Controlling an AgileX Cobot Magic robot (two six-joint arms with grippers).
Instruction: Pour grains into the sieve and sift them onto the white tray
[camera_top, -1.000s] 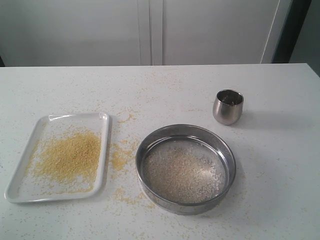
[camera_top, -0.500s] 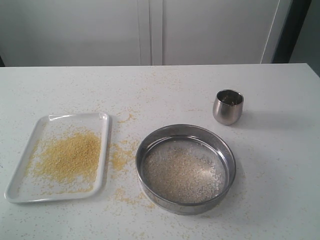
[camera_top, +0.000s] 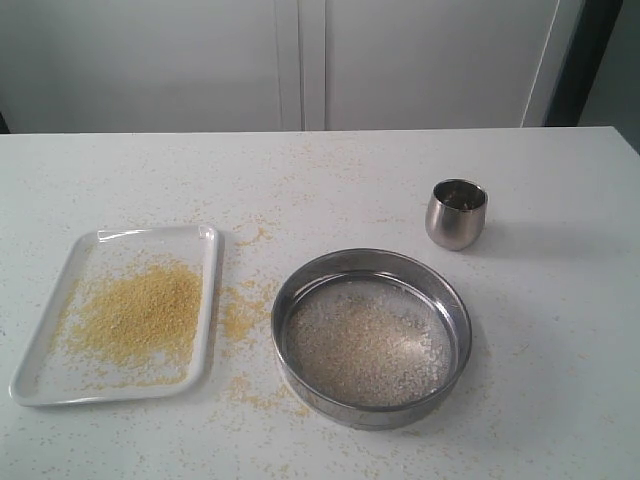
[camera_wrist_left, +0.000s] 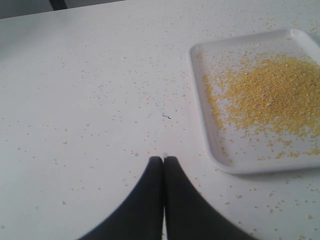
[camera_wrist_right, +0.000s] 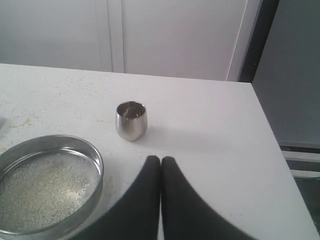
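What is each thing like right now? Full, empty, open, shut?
white tray: lying flat, golden grains piled on it.
sieve: lying flat, pale grains on its mesh.
steel cup: upright, apart from the sieve.
table: spilled grains strewn between tray and sieve.
left end effector: shut, holding nothing.
right end effector: shut, holding nothing.

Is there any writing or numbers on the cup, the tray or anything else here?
None. No word, number, label or sign shows on the tray, the sieve, the cup, the table or the wall behind it.
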